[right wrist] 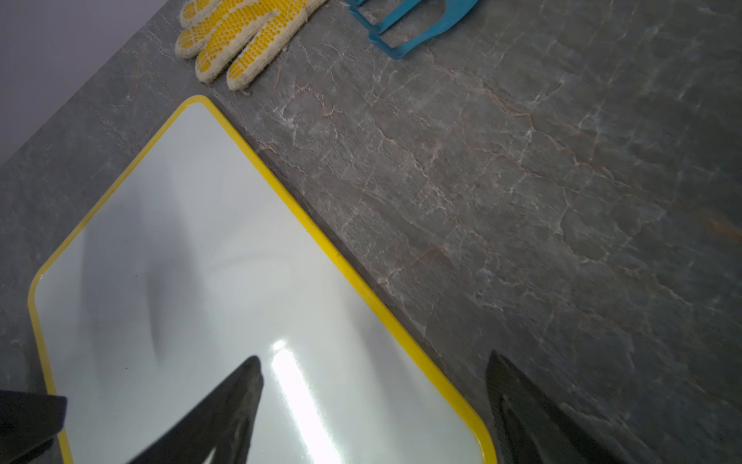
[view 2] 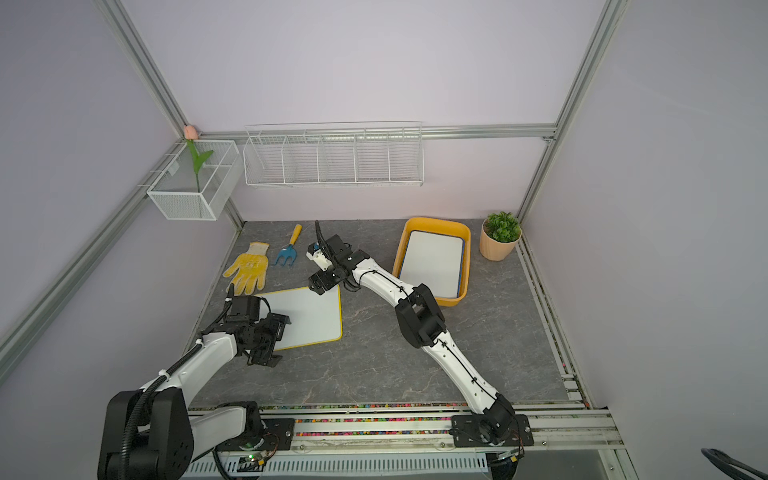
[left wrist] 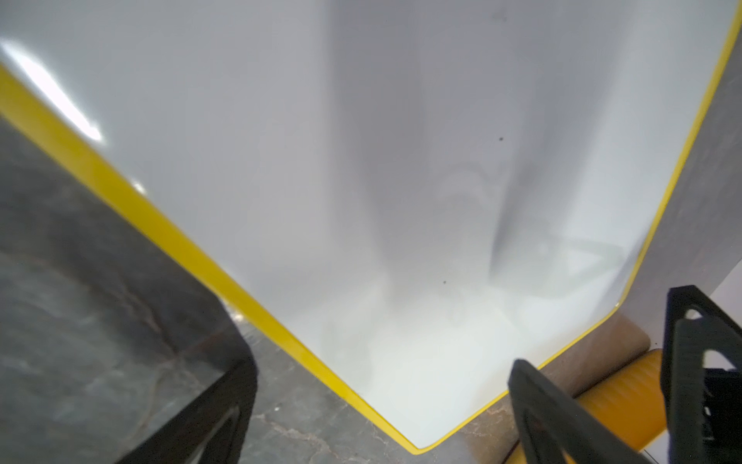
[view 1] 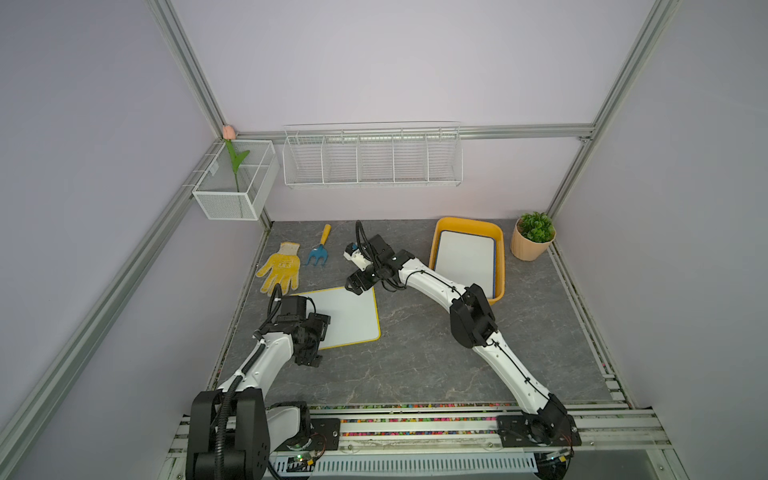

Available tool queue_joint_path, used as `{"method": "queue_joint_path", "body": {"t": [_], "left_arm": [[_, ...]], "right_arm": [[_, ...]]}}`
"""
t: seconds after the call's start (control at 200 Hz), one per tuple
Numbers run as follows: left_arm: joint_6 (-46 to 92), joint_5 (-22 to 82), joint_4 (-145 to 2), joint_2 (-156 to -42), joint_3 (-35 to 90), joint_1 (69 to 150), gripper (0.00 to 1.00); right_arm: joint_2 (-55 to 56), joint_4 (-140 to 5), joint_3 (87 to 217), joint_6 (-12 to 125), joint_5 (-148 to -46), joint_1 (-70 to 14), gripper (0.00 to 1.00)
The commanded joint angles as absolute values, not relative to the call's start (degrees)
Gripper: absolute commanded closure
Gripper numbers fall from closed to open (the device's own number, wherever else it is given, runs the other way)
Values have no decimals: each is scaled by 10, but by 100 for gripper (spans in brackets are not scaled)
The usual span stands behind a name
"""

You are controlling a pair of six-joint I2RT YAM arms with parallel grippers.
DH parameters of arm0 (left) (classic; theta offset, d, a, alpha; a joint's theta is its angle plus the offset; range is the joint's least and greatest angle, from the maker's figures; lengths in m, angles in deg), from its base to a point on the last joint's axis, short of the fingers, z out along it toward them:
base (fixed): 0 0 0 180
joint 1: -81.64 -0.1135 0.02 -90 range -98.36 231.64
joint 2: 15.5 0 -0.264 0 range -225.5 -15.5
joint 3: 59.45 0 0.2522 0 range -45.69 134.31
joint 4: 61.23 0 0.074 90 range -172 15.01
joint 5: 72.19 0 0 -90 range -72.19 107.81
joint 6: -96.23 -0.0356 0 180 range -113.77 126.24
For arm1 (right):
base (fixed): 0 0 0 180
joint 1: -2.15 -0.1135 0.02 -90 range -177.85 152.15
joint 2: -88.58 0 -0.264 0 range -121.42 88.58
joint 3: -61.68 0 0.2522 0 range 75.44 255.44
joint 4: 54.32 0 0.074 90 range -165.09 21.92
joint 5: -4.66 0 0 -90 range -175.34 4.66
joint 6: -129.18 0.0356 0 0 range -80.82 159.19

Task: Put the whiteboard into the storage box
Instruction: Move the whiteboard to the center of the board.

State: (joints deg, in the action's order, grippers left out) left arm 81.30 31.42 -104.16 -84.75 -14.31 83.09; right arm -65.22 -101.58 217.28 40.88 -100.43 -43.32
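Observation:
A yellow-framed whiteboard (view 1: 351,318) (view 2: 311,318) lies flat on the grey table, left of centre. My left gripper (view 1: 316,342) (view 2: 275,340) hovers open over its near left corner; the left wrist view shows the near right corner of the whiteboard (left wrist: 361,160) between the spread fingers of the left gripper (left wrist: 383,363). My right gripper (view 1: 357,288) (view 2: 323,284) stands open over the far right corner, its fingers straddling the yellow edge of the whiteboard (right wrist: 200,261) in the right wrist view (right wrist: 373,357). The yellow-orange storage box (view 1: 467,221) (view 2: 436,221) sits at the back right and holds a blue-framed whiteboard (view 1: 465,264).
A yellow glove (view 1: 280,268) and a blue hand rake (view 1: 319,249) lie behind the whiteboard at the left. A potted plant (view 1: 534,237) stands right of the box. A wire basket (view 1: 235,183) and a long wire rack (view 1: 372,158) hang on the walls.

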Motion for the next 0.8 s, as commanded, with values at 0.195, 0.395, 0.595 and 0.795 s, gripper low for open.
{"method": "queue_joint_path", "body": {"t": [0.195,0.395,0.595,0.795], "left_arm": [[815,306,-1017,-890,-140,830,1],[800,299,-1024,-894,-131,830,1],[789,297,-1034,-884,-137,830,1],[778,296,-1043,-874,-142,830,1]], "right_arm": [[-675,-1051,2184,410,-1040,-438,11],[-671,-1078,2167,385,-1044,-451,11],[-624,-1018,2091,392,-1025,-454,11],[-636,-1072,2114,395,-1043,-461,11]]}}
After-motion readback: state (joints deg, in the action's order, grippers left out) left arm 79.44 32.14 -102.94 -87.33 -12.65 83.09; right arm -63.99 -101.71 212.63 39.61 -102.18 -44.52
